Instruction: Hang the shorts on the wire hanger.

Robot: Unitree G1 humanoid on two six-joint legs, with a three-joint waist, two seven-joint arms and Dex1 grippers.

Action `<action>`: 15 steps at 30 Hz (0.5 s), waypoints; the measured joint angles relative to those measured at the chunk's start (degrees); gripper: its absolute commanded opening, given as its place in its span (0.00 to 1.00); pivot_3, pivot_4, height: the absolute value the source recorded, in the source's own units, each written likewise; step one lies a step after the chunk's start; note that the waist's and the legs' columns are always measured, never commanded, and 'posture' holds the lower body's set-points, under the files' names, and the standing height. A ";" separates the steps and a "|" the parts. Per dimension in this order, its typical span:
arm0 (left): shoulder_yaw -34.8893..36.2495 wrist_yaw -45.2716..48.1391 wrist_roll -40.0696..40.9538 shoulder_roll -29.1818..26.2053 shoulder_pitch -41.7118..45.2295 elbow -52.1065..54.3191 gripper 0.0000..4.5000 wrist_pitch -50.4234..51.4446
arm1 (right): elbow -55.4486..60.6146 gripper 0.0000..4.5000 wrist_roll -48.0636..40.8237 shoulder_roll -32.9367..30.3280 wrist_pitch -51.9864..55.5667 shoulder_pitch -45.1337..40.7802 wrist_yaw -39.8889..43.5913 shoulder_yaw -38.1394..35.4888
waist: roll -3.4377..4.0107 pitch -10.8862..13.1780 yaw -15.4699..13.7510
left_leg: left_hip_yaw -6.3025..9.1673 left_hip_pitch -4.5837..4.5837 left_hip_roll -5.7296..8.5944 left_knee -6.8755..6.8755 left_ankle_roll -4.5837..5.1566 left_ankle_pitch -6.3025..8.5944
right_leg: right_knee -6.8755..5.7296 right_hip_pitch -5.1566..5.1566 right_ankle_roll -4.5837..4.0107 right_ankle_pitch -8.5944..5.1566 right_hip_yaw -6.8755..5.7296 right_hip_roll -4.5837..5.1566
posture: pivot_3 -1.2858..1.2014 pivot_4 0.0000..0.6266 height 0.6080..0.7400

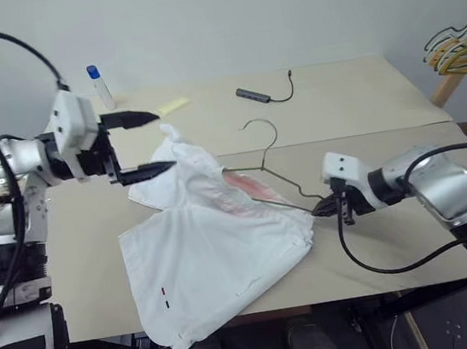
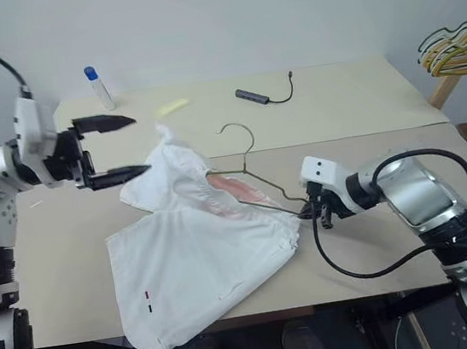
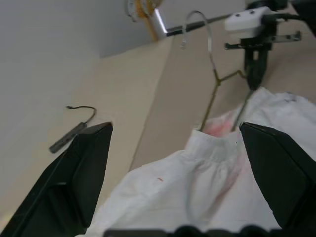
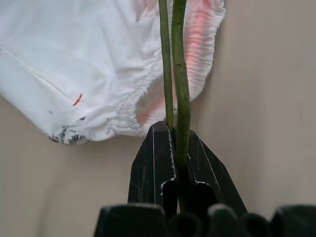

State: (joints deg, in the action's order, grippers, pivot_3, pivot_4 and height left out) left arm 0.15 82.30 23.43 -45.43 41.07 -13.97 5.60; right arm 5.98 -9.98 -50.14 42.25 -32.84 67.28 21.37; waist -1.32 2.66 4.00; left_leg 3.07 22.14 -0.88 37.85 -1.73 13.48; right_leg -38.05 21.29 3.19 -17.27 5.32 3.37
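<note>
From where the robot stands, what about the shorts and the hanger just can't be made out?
- Head views: the shorts cover the wire hanger beyond its hook and one shoulder.
- Right wrist view: the right gripper hides the wire end it pinches.
- Head views: the marks by the hem are too small to read.
- Left wrist view: the left gripper cuts off the cloth's lower part.

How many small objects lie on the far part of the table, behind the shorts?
3. A bottle with a blue cap stands at the far left. A yellow piece lies just right of it. A dark cabled device lies near the middle. The shorts may hide more.
</note>
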 measured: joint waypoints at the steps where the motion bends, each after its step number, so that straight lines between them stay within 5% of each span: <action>1: -1.13 1.58 -0.89 0.42 1.46 -1.50 0.99 -1.04 | 0.62 0.00 0.48 0.25 -0.32 -0.75 -0.05 0.29 | -0.01 0.00 -0.02 | 0.01 0.02 0.00 0.00 0.00 0.00 | 0.00 0.02 0.00 0.00 -0.02 0.00 | 0.50 0.00 1.00; 9: -6.71 9.26 -7.14 2.89 9.70 -13.60 0.99 -9.21 | 3.46 0.00 1.94 1.58 -0.16 -4.84 0.11 0.77 | -0.01 0.00 -0.01 | 0.03 0.04 0.00 0.01 0.01 0.00 | -0.02 0.02 0.00 0.00 -0.03 0.00 | 0.50 0.00 1.00; 15: -11.40 9.98 -8.82 4.59 14.11 -22.08 0.64 -10.95 | 4.13 0.00 2.08 1.74 1.71 -5.02 0.12 1.19 | -0.01 0.01 0.04 | 0.04 0.14 0.00 0.03 0.01 0.00 | -0.02 0.11 0.01 0.00 -0.03 0.00 | 0.49 0.00 1.00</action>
State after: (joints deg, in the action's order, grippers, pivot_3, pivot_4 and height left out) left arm -11.25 92.28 14.61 -40.83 55.19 -36.05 -5.35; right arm 10.11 -7.91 -48.40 43.97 -37.87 67.40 22.56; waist -1.33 2.66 4.04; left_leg 3.11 22.28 -0.88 37.89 -1.72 13.48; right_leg -38.07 21.40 3.20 -17.27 5.28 3.37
